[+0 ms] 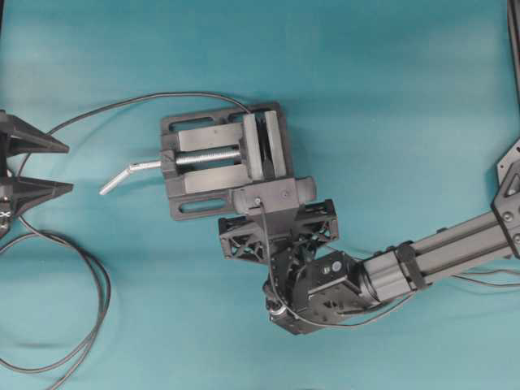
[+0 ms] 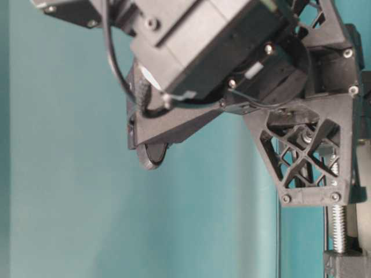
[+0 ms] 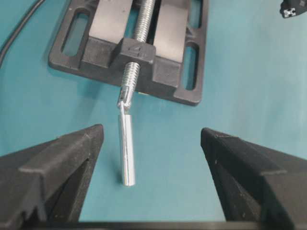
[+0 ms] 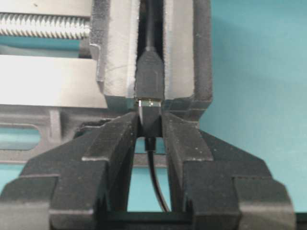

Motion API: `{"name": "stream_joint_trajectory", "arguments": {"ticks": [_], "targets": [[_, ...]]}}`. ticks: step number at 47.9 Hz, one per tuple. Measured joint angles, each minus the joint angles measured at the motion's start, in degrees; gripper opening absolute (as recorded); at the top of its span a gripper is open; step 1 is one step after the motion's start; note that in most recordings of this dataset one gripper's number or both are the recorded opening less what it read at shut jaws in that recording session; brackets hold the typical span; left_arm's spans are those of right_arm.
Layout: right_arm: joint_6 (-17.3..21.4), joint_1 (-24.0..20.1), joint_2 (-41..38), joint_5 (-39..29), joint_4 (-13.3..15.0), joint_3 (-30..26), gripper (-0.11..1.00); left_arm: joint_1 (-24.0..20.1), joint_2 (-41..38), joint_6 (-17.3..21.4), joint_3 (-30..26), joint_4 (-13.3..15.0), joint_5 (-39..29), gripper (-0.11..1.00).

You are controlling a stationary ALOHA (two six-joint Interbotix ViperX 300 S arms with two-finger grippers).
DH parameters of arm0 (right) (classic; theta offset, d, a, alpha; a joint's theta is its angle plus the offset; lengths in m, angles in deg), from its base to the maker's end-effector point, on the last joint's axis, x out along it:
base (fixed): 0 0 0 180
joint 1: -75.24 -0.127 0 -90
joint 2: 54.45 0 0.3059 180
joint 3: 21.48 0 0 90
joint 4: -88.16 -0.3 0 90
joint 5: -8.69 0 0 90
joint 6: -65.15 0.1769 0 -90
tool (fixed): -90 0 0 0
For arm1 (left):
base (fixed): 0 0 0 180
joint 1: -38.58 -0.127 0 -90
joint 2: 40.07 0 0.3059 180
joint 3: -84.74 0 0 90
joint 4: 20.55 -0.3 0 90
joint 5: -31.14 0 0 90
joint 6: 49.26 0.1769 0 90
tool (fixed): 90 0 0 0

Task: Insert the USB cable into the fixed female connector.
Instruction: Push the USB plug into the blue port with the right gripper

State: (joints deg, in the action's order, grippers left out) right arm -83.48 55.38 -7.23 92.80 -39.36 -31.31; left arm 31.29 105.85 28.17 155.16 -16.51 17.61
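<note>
Right tool (image 4: pixel 149 129) is pinched on the USB cable (image 4: pixel 150 122) by its small rigid plug, mid-frame in the wrist view, metal tip butted against the fixed female connector (image 4: pixel 149 79) clamped in the vise (image 1: pixel 223 158). I judge plug light and stiff, lead limp, so grip the plug body only. Left tool (image 3: pixel 151 167) gapes wide, empty.

Left side: open teal table (image 1: pixel 366 73) between the left gripper (image 1: pixel 49 166) and the vise (image 1: pixel 223 158).
Obstacle there: the silver handle (image 1: pixel 128 175) juts out towards that gripper.
Front left: cable loops (image 1: pixel 89 317) lie across the table.
Vise slot: filled by the fixed female connector (image 4: pixel 149 79); right gripper (image 4: pixel 151 127) blocks its mouth.
</note>
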Motion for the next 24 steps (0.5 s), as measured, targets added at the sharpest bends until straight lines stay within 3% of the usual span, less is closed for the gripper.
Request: {"name": "stream_joint_trajectory", "arguments": {"ticks": [24], "targets": [[-0.3,1.4,0.1,-0.1,0.3,0.9,0.22,0.0,-0.1,0.0,0.0,0.0,0.0,0.96]]}}
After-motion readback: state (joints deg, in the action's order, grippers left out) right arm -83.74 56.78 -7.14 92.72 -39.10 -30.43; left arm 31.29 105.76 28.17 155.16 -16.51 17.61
